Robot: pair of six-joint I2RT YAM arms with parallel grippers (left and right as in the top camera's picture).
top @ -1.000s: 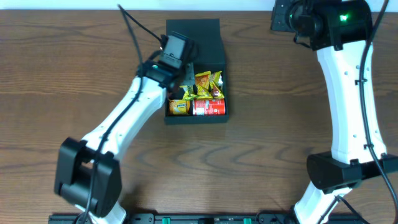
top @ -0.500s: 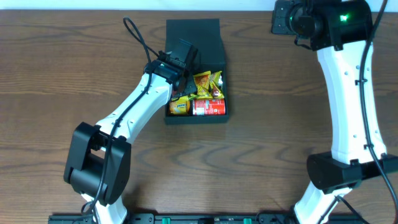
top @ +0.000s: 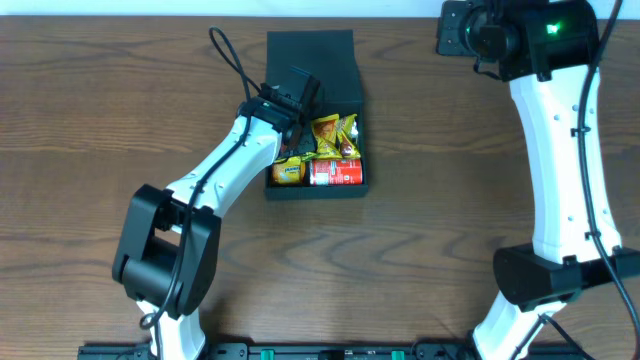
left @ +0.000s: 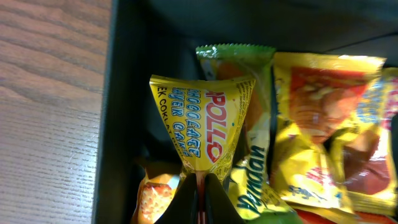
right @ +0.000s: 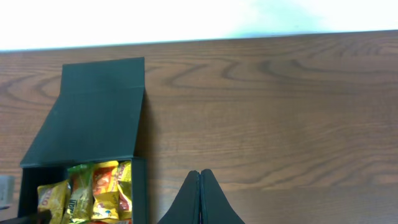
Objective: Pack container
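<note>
L end effector (left: pixel 200 186) now deeper inside container (top: pixel 312 60), tight on yellow pkt (left: pixel 202 124)

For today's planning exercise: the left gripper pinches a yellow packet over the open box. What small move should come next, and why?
Probably lower slightly and open: the left gripper is shut on the yellow packet, which hangs inside the container walls beside other snacks.

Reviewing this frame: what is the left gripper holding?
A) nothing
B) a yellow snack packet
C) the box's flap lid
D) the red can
B: the left wrist view shows the left gripper pinched shut on the end of a yellow packet inside the open container, while the red can lies untouched in the box.
</note>
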